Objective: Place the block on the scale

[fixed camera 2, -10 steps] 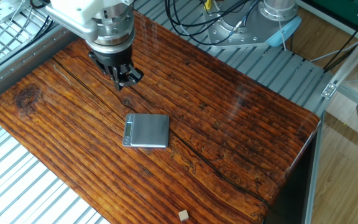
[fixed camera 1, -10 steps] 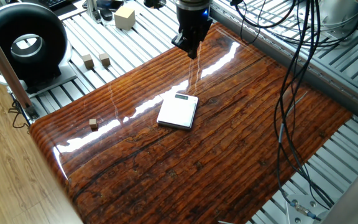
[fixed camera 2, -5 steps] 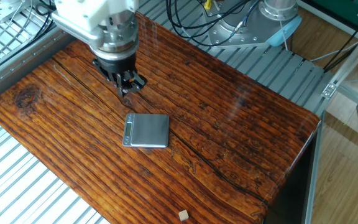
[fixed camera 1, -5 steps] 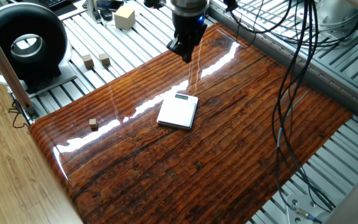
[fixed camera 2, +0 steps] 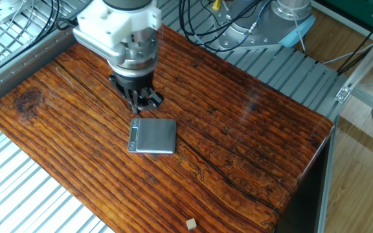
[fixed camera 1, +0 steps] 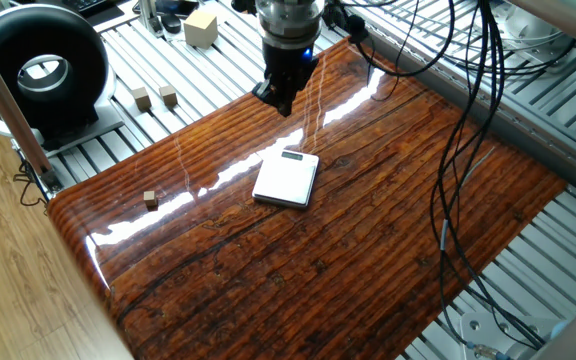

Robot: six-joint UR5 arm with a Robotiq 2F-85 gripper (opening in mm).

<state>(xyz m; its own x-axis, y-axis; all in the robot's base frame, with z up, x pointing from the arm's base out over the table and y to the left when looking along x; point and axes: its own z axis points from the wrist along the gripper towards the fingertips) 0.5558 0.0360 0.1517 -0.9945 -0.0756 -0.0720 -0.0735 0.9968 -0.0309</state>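
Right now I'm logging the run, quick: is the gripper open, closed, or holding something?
Gripper: holds nothing; the block lies on the table, far from it. Whether the fingers are open or closed cannot be told.

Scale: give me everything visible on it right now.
The scale is a flat rounded-rectangle slab, white in one fixed view, grey and metallic-looking in the other. A small display strip sits at one short edge. It lies flat near the middle of the glossy wooden table, strongly skewed to the board's edges. Nothing rests on it; the gripper hangs above the tabletop beyond the display end, not touching it.
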